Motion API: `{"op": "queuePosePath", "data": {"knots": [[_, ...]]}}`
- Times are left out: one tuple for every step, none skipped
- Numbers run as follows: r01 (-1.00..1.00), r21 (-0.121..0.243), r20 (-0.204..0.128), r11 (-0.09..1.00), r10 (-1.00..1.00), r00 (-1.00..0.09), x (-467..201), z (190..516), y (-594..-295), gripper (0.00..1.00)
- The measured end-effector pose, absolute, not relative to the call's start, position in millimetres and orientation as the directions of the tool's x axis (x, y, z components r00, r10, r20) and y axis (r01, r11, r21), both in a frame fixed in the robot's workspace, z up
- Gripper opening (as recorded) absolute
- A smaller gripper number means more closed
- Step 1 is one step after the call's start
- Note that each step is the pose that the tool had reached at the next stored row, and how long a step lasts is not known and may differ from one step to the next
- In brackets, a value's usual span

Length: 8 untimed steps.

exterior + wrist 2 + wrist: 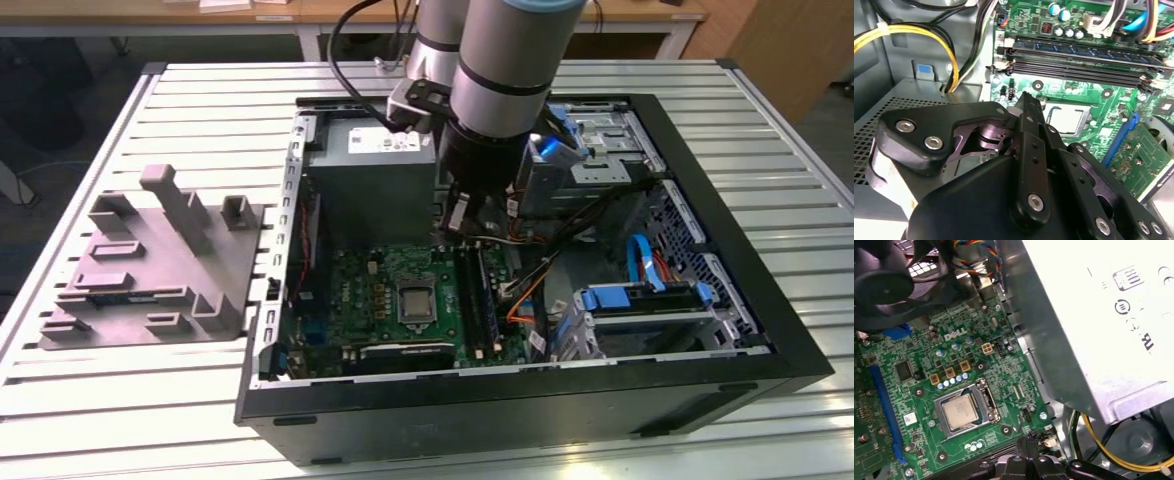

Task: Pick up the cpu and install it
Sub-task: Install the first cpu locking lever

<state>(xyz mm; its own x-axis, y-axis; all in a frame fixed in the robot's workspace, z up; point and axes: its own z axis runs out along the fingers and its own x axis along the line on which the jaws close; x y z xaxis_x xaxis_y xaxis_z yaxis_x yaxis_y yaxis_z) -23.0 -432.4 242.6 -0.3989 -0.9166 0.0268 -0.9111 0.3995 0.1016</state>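
The space directly above the cpu (960, 411) is left open. Beside it, the power-supply box (1089, 325) rises tall, with yellow cables (1104, 447) trailing at its foot. The memory sticks (1079, 55) flank the cpu's other side, and the gripper (1026, 447) is held above them.

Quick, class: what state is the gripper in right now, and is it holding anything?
Gripper: shut, holding nothing, above the green board; the cpu sits in its socket.

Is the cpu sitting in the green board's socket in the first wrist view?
Yes. In the first wrist view the cpu lies flat inside the socket frame on the green board.
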Motion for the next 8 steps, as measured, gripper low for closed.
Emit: {"op": "queuePosePath", "data": {"knots": [[-0.911, 0.102, 0.027, 0.399, -0.917, -0.399, -23.0, 242.4, -431.7, 0.11], [-0.911, 0.102, 0.027, 0.399, -0.917, -0.399, -23.0, 242.2, -430.8, 0.11], [-0.911, 0.102, 0.027, 0.399, -0.917, -0.399, -23.1, 242.0, -429.9, 0.11], [-0.911, 0.102, 0.027, 0.399, -0.917, -0.399, -23.4, 241.8, -429.3, 0.11], [-0.911, 0.102, 0.027, 0.399, -0.917, -0.399, -24.0, 241.6, -428.8, 0.11], [-0.911, 0.102, 0.027, 0.399, -0.917, -0.399, -24.6, 241.4, -428.3, 0.11], [-0.911, 0.101, 0.027, 0.399, -0.917, -0.399, -25.7, 241.0, -428.0, 0.11], [-0.911, 0.101, 0.027, 0.399, -0.917, -0.399, -27.3, 240.8, -427.9, 0.11]]}}
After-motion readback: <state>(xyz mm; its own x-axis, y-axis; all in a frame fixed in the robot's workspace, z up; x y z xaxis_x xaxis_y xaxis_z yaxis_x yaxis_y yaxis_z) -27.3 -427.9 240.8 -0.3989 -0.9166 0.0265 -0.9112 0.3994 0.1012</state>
